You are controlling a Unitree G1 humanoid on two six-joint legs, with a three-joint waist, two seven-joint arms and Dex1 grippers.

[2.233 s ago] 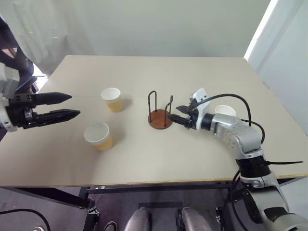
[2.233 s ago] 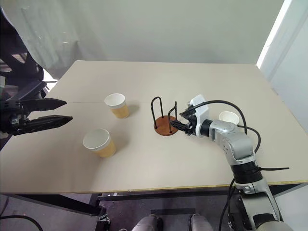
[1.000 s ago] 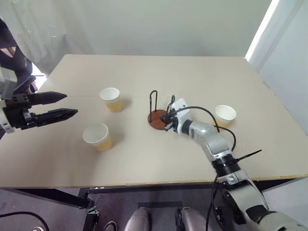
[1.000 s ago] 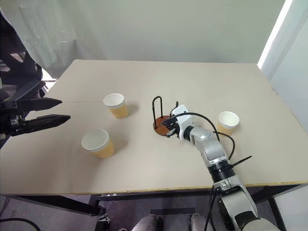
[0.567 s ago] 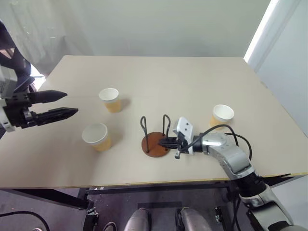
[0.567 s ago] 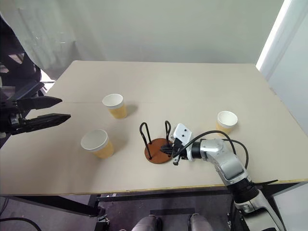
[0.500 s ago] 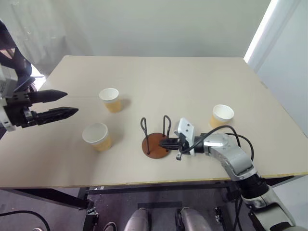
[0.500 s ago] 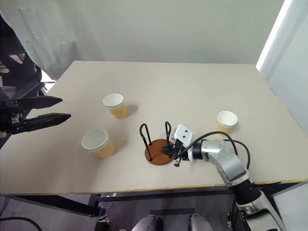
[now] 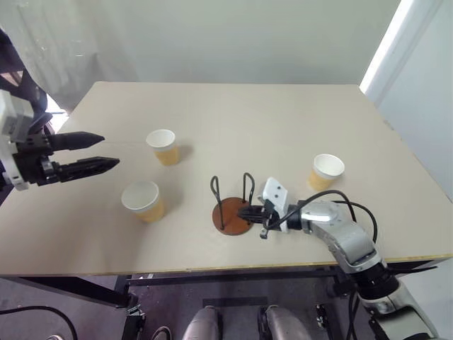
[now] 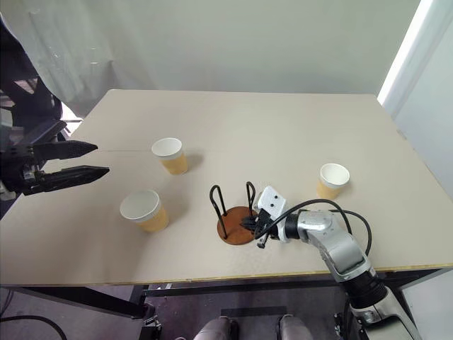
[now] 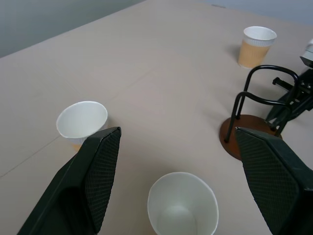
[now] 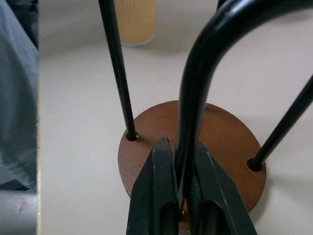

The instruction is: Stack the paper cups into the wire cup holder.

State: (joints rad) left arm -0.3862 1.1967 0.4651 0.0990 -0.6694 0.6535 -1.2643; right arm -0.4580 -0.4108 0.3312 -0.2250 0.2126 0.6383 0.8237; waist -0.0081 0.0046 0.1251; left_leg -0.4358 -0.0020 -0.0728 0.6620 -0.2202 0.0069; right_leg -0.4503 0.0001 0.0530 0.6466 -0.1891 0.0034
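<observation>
— What moved since a moment ago?

— Dragged toward the near edge, the wire cup holder (image 9: 232, 206) now stands on the tabletop (image 9: 233, 113) well nearer to me than it did two seconds back, when it sat out by the middle. My right end effector (image 9: 249, 212) came back with it.

— Is that end effector holding it?

— Yes. Its two fingers (image 12: 155, 196) are pinched tight on one of the upright wire loops just above the reddish-brown disc base.

— And the left one?

— My left end effector (image 9: 99, 151) hangs above the far-left part of the tabletop, spread fully wide with nothing in it.

— Where are the paper cups?

— All three stand upright and apart: one cup (image 9: 162, 146) far left of the holder, another (image 9: 143, 201) near left of it, and the third (image 9: 325, 171) to its right.
</observation>
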